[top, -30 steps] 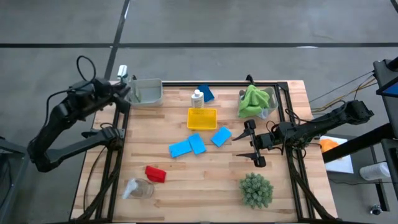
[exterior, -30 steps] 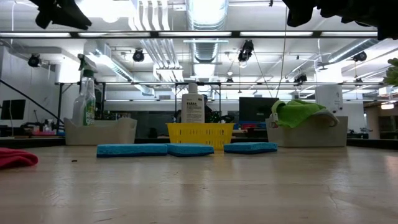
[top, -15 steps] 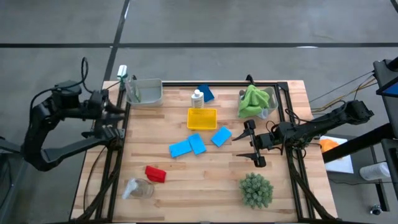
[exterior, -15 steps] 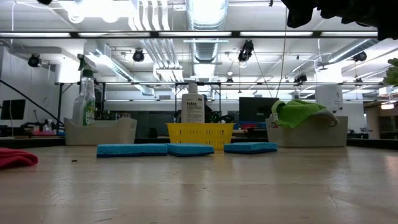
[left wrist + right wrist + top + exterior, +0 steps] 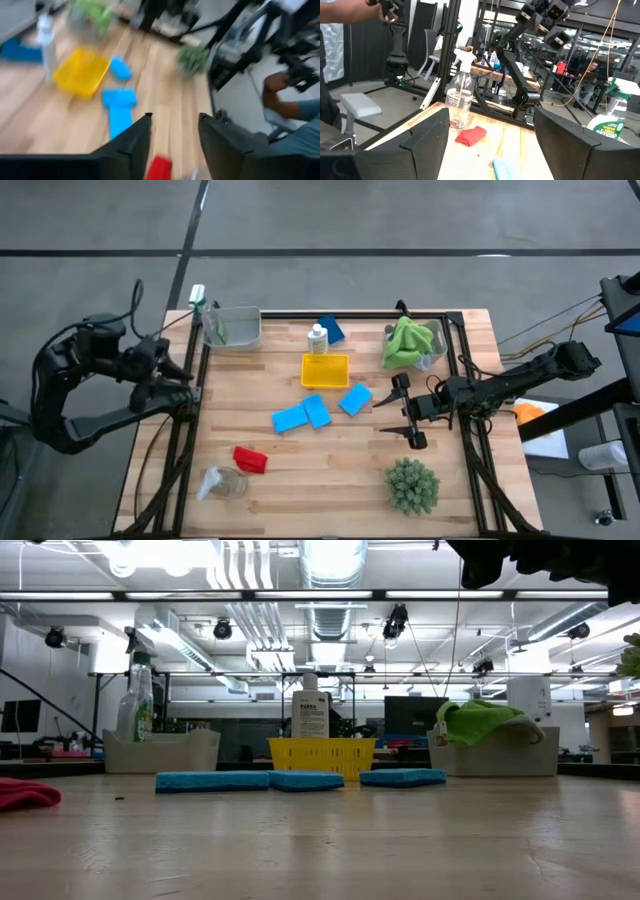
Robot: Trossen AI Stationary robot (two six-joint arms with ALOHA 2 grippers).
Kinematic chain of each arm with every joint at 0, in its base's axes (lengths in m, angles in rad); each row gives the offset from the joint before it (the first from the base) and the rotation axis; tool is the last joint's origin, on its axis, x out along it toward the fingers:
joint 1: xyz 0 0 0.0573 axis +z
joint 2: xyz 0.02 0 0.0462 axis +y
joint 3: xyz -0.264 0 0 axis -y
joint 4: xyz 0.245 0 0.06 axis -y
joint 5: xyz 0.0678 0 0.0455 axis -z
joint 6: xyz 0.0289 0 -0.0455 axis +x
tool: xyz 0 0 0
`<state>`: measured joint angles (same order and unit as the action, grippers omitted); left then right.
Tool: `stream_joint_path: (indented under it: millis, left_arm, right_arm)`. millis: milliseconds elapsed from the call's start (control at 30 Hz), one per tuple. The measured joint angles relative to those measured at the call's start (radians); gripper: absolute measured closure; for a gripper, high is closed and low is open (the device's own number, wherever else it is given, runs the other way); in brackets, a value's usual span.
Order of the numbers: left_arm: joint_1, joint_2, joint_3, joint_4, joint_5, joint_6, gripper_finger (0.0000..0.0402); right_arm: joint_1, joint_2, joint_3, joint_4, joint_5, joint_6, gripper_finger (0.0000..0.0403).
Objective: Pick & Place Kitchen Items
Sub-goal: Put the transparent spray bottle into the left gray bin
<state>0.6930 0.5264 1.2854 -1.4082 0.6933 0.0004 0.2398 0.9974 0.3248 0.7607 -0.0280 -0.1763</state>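
Left pincer (image 5: 178, 365) off the surface's left edge, fingers parted, holding nothing. Right pincer (image 5: 400, 412) over the right half of the surface (image 5: 330, 480), fingers wide apart, empty.

Count: four blue sponges (image 5: 305, 415), three mid-surface, one at the far edge; one spray bottle (image 5: 205, 307) in the far-left bin (image 5: 240, 330); one white bottle (image 5: 317, 338), label unreadable; one green cloth (image 5: 405, 340), far right; one red cloth (image 5: 250, 459) and one clear spray bottle, near left.
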Motion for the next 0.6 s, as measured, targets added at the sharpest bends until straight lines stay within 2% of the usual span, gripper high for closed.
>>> stream_joint_path:
  millis: [167, 300, 433, 600]
  left_arm:
    - [0.000, 0.002, -0.003, -0.098, -0.012, 0.000, 0.0156]
    - [0.000, 0.002, -0.002, -0.078, -0.006, -0.009, 0.0111]
    - [0.000, 0.048, 0.048, 0.020, -0.007, 0.026, 0.0099]
    - [0.000, 0.169, 0.139, 0.217, -0.099, 0.100, 0.0098]
  right_arm:
    - [0.000, 0.000, 0.000, -0.001, 0.000, 0.008, 0.0119]
    - [0.000, 0.000, 0.000, -0.001, 0.004, 0.009, 0.0119]
    - [0.000, 0.000, 0.000, -0.001, 0.006, 0.009, 0.0119]
    - [-0.002, 0.000, 0.000, 0.000, 0.009, 0.016, 0.0119]
